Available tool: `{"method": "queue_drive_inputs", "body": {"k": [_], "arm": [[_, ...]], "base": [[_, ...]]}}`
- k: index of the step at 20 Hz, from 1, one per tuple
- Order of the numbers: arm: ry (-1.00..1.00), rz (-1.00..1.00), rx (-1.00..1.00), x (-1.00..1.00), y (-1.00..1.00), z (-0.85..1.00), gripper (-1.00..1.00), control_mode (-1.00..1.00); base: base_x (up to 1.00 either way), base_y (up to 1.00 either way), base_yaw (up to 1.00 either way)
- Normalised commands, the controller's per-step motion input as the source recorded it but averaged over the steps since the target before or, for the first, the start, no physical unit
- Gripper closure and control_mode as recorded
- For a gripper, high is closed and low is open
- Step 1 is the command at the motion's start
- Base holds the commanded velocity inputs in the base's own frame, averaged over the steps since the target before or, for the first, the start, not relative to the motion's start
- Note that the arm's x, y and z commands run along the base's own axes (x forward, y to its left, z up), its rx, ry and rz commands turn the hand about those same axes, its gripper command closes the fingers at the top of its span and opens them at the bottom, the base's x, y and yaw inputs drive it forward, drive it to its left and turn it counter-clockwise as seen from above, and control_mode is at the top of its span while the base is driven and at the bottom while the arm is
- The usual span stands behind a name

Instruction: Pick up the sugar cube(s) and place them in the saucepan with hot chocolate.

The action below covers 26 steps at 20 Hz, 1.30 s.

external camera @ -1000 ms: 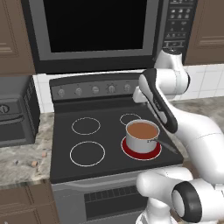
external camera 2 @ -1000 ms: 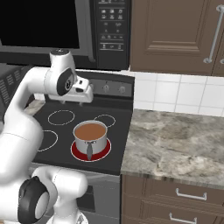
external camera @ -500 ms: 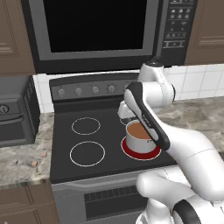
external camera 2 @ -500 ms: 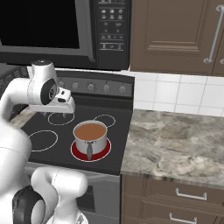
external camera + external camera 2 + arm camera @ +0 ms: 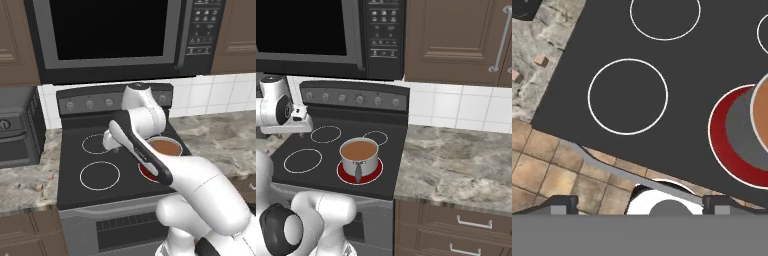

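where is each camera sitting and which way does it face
Left base view: behind the arm's left, looking down at the stove; the arm crosses the saucepan.
Right base view: behind its right, same stove, saucepan on the red burner; the arm is at the left edge.
Hand view: above the stove front, looking down; two sugar cubes on the counter.
All share the stove and saucepan.

Sugar cubes: two, (image 5: 541, 60) and (image 5: 515, 75), on the counter (image 5: 547, 30).
Saucepan (image 5: 358, 155): one.
Stove (image 5: 331, 150): one; burner rings: four, one glowing red (image 5: 360, 173).
Control knobs (image 5: 359, 99): apparently six, small and blurred.
Microwave (image 5: 321, 35): one.
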Motion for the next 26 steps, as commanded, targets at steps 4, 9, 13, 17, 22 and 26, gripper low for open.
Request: {"method": "queue_drive_inputs", "body": {"k": [4, 9, 13, 17, 22, 26], "arm": [[0.00, 0.09, -0.04, 0.18, 1.00, -0.03, -1.00, -1.00], [0.00, 0.07, -0.03, 0.06, 0.88, -0.09, -1.00, -1.00], [0.00, 0.05, 0.00, 0.24, 0.61, -0.39, -1.00, -1.00], [-0.01, 0.11, 0.00, 0.17, 0.71, -0.46, -1.00, -1.00], [0.00, 0.13, 0.08, 0.10, 0.56, -0.42, -1.00, -1.00], [0.00, 0.11, 0.12, 0.01, 0.44, -0.22, -1.00, -1.00]], "base": [[0.00, 0.00, 0.00], [0.00, 0.00, 0.00], [0.00, 0.00, 0.00], [0.00, 0.00, 0.00], [0.00, 0.00, 0.00], [0.00, 0.00, 0.00]]}}
